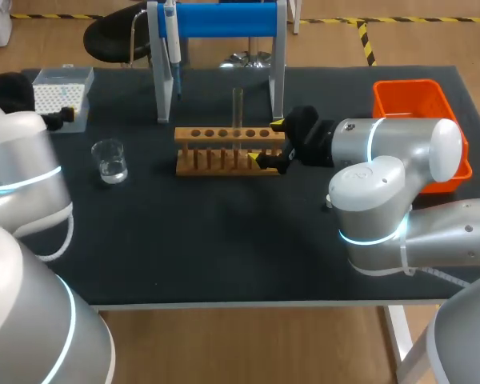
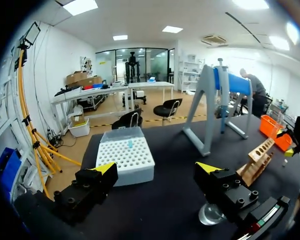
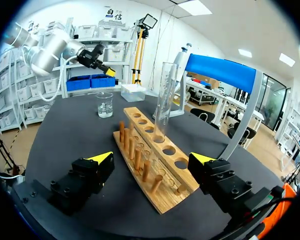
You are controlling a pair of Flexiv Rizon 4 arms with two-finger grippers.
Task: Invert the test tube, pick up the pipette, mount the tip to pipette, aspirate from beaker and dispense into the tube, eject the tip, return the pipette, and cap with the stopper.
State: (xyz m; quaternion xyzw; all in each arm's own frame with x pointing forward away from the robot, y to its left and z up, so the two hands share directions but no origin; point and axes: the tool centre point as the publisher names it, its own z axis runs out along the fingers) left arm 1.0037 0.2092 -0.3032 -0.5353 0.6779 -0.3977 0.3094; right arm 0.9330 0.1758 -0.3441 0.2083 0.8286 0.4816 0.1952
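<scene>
My right gripper (image 3: pixel 152 158) holds its fingers wide apart around the end of the wooden rack (image 3: pixel 140 132); I cannot tell if they touch it. The test tube (image 3: pixel 162 97) stands upright in a rack hole. My left gripper (image 2: pixel 156 168), fingers spread, faces the tip box (image 2: pixel 126 156); one finger hides most of the beaker (image 2: pixel 209 216). The pipette (image 1: pixel 174 48) hangs on the blue stand (image 1: pixel 224 20).

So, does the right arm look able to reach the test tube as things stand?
Probably yes: the right gripper is open at the rack's end, and the upright test tube ahead stands clear above it.
</scene>
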